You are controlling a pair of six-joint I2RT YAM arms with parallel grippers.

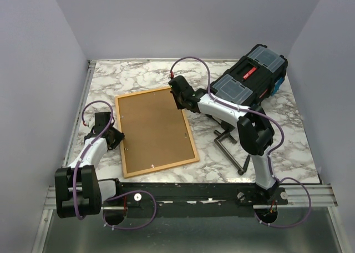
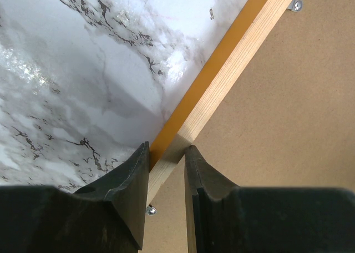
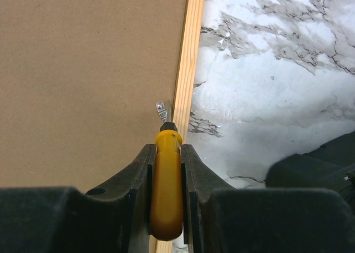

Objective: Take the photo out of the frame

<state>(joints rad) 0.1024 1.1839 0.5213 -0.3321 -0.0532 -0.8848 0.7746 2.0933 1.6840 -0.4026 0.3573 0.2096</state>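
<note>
The frame [image 1: 162,167] lies face down on the marble table, its light wood back up and its orange edge [image 2: 219,59] showing at the side. The photo's brown backing [image 1: 155,128] fills it; the picture side is hidden. My left gripper [image 1: 117,136] is shut on the frame's left rail [image 2: 236,59], one finger outside it and one on the backing [image 2: 288,125]. My right gripper [image 1: 178,104] is at the frame's right rail [image 3: 188,53], shut on a yellow-handled screwdriver [image 3: 166,181]. The screwdriver's tip meets a small metal clip [image 3: 161,110] on the backing [image 3: 83,81].
A black toolbox [image 1: 249,78] with clear lid compartments stands at the back right, close behind the right arm; its corner shows in the right wrist view [image 3: 316,164]. A black metal tool [image 1: 230,145] lies right of the frame. Walls close the table on three sides.
</note>
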